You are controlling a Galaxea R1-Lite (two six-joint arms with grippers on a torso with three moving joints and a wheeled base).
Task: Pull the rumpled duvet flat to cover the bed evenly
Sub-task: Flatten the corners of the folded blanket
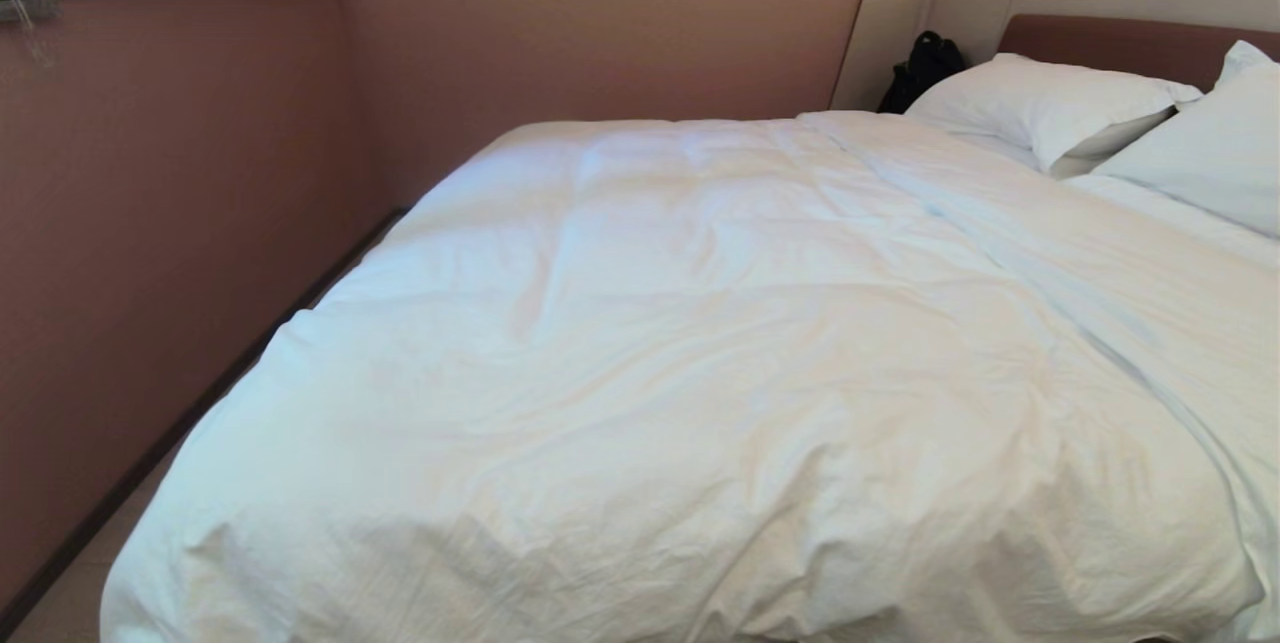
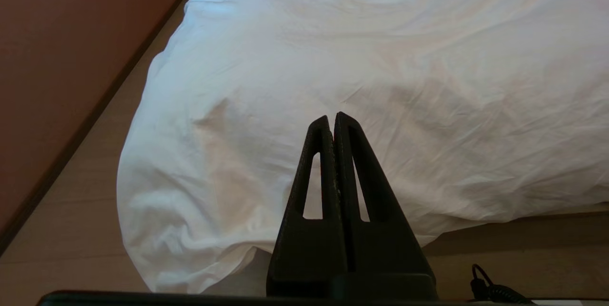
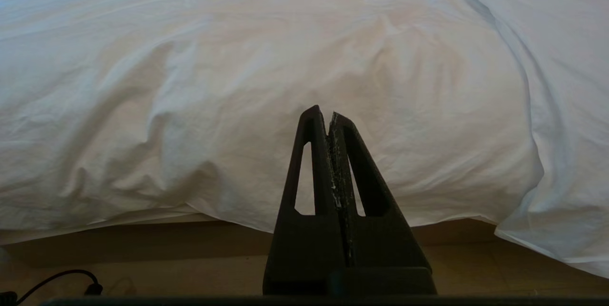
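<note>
The puffy white duvet (image 1: 700, 353) lies creased over most of the bed (image 1: 1130, 43), its near edge hanging over the long side. Toward the right, a flatter white strip runs up to the pillows. Neither arm shows in the head view. My left gripper (image 2: 332, 118) is shut and empty, held off the near long side of the bed, facing the duvet's (image 2: 380, 58) near left corner. Further right along the same long edge, my right gripper (image 3: 328, 114) is also shut and empty, facing the duvet's (image 3: 266, 73) drooping hem.
Two white pillows (image 1: 1050, 103) lean at the brown headboard, with a black bag (image 1: 925, 68) beside them. A pink wall (image 1: 180, 223) runs close along the bed's foot, leaving a narrow floor strip (image 2: 85, 192). A black cable (image 3: 62, 280) lies on the floor.
</note>
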